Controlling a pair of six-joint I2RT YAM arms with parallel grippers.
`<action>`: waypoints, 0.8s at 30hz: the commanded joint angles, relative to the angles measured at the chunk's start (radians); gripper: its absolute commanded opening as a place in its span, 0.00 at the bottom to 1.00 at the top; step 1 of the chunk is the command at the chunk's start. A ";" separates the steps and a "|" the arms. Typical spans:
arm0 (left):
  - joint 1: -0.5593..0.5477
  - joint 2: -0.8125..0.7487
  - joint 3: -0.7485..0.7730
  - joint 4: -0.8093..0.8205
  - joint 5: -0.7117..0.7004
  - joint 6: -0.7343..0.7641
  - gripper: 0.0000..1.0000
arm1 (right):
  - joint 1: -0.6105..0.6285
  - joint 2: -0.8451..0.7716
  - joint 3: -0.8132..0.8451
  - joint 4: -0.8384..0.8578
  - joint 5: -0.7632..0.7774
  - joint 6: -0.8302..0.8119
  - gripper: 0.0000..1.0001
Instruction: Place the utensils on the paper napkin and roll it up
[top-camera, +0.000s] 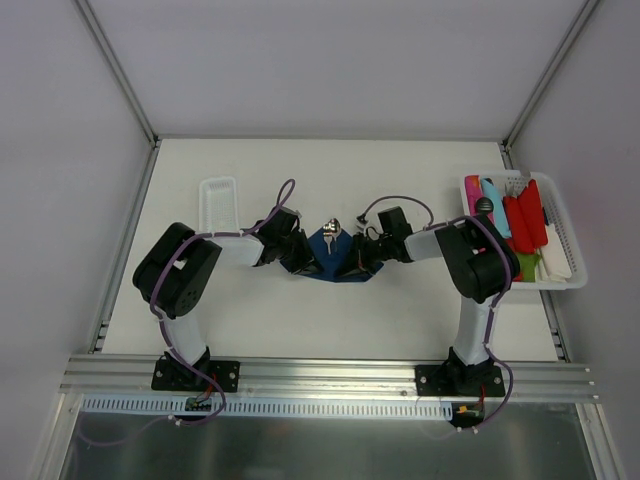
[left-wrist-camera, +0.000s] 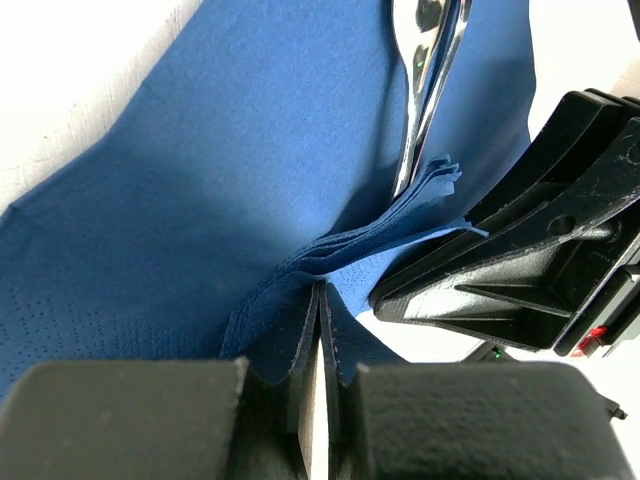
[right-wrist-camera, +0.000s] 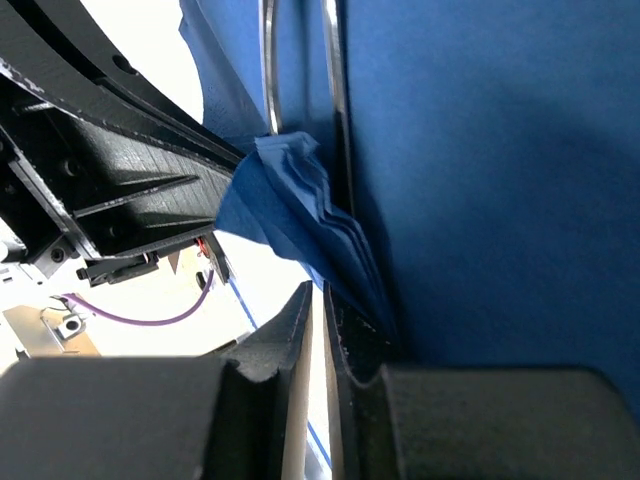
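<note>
Pinching the folded edge of the napkin (top-camera: 335, 262), spread mid-way on the table (top-camera: 300, 180) under the spoon (top-camera: 333, 228), with left gripper (left-wrist-camera: 318, 290) and right gripper (right-wrist-camera: 325, 295), both pressed together. Probably start of rolling. Next: turn both sides evenly over the spoon.

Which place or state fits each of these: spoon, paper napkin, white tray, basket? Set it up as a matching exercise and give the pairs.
Things:
1 spoon
2 paper napkin
3 white tray
4 basket

Places or states:
A at the far right, holding coloured plastic pieces
B pinched by the left end effector and the right end effector
C lying on the napkin
D left of the napkin

Pairs: 1-C, 2-B, 3-D, 4-A.
</note>
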 joint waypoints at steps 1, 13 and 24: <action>-0.002 0.038 -0.032 -0.070 -0.080 0.019 0.00 | -0.031 0.022 0.005 -0.082 0.034 -0.072 0.11; 0.010 0.041 -0.026 -0.084 -0.081 0.022 0.00 | -0.065 -0.059 0.045 -0.270 -0.001 -0.239 0.13; 0.019 0.029 -0.026 -0.095 -0.075 0.023 0.00 | -0.109 -0.024 0.062 -0.430 0.097 -0.334 0.12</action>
